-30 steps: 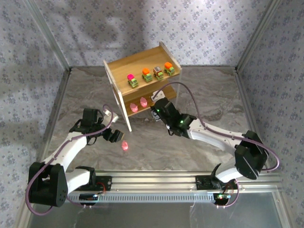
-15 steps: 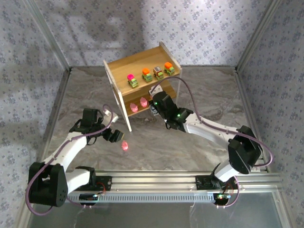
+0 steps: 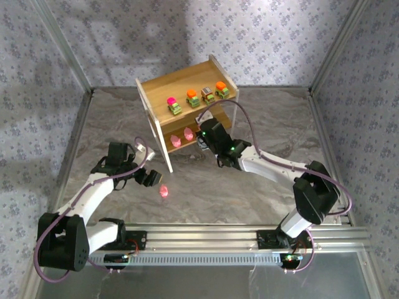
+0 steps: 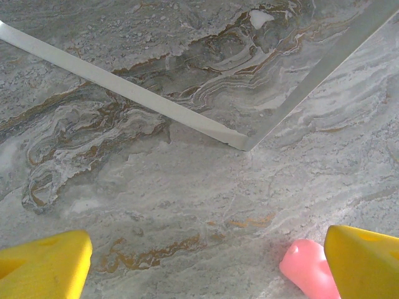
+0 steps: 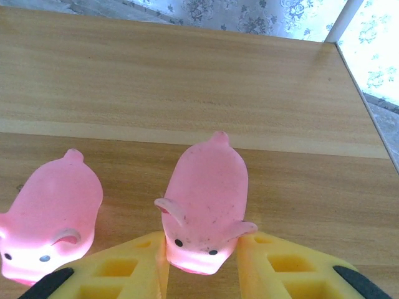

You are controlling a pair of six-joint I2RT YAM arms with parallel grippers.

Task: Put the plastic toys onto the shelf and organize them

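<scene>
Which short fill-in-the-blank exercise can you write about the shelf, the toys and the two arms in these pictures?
1. The top tier of the shelf carries ___ little cars.
2. The held pink toy between the right fingers has the shape of a ___.
3. The loose pink toy lies on the ___, beside the left fingers.
Missing words: four; pig; table.
</scene>
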